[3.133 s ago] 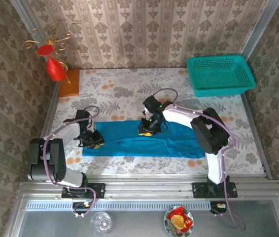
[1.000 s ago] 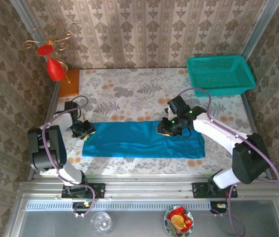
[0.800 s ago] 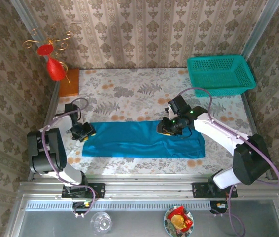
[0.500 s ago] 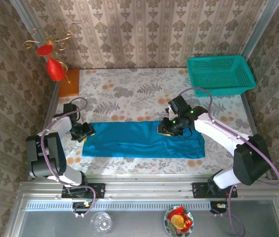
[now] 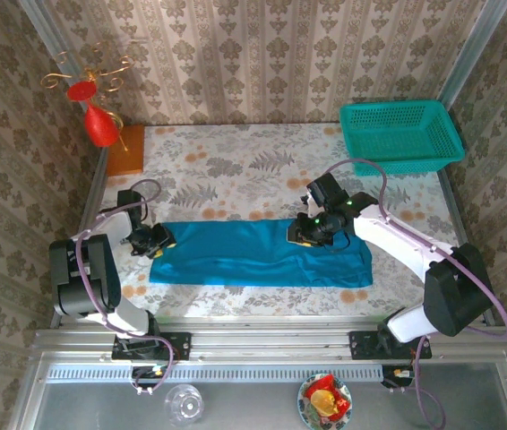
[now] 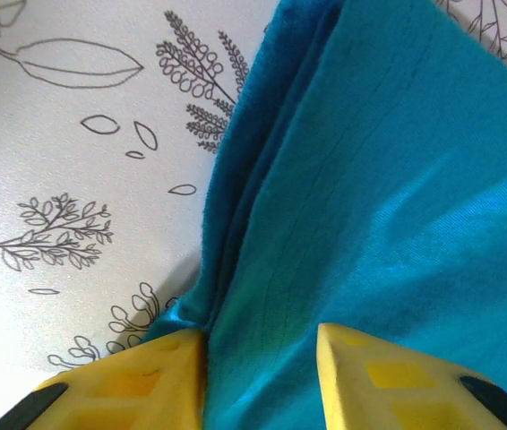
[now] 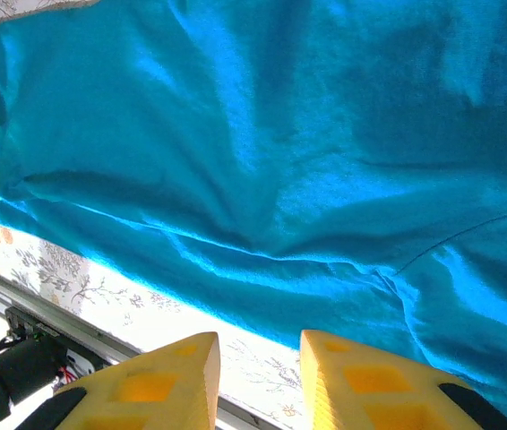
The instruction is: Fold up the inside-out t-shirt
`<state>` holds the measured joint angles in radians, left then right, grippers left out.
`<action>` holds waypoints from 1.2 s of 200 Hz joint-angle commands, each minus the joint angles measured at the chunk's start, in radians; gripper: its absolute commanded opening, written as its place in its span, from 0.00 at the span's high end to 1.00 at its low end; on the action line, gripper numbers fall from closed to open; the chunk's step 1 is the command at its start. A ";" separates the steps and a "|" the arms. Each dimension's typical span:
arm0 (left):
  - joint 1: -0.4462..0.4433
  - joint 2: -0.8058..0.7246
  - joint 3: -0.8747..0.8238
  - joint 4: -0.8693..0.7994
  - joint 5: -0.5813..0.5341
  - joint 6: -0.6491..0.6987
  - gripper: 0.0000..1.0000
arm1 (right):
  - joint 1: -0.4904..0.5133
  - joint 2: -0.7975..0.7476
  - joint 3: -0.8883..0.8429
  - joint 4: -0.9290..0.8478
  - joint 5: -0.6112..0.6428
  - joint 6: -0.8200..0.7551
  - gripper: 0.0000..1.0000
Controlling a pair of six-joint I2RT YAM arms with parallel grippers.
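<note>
The inside-out t-shirt (image 5: 244, 255) lies as a long bright blue strip across the near half of the table. At its left end sits my left gripper (image 5: 158, 240). In the left wrist view that gripper (image 6: 261, 376) stands open, its yellow fingers (image 6: 137, 385) astride the shirt's (image 6: 388, 179) folded edge, with flat cloth showing in the gap. My right gripper (image 5: 300, 236) hovers over the strip's far edge, right of the middle. Seen from the right wrist, it (image 7: 258, 376) is open with nothing between its fingers, above the wrinkled shirt (image 7: 280, 134).
A teal mesh basket (image 5: 401, 134) stands at the back right. A red ornament (image 5: 101, 125) and a wooden block (image 5: 126, 150) are at the back left. The floral table cover (image 5: 236, 170) lies bare behind the shirt. A metal rail (image 5: 271, 345) runs along the near edge.
Since three seconds ago the right gripper has moved right from the shirt's middle, and the left gripper has shifted a little to the left. Over the last second both have hardly moved.
</note>
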<state>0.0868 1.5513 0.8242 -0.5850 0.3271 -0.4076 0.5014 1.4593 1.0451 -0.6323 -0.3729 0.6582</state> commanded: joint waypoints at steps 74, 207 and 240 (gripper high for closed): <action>0.005 -0.031 0.055 0.004 0.028 0.003 0.62 | -0.011 -0.027 -0.024 -0.031 0.017 -0.012 0.68; 0.005 0.086 0.113 0.053 0.002 0.017 0.65 | -0.012 -0.045 -0.028 -0.039 0.023 -0.011 0.68; 0.004 0.119 0.147 0.073 0.023 0.016 0.73 | -0.024 -0.061 -0.038 -0.050 0.035 -0.015 0.68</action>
<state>0.0868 1.6485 0.9314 -0.5316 0.3408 -0.4042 0.4911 1.4384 1.0252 -0.6369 -0.3687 0.6579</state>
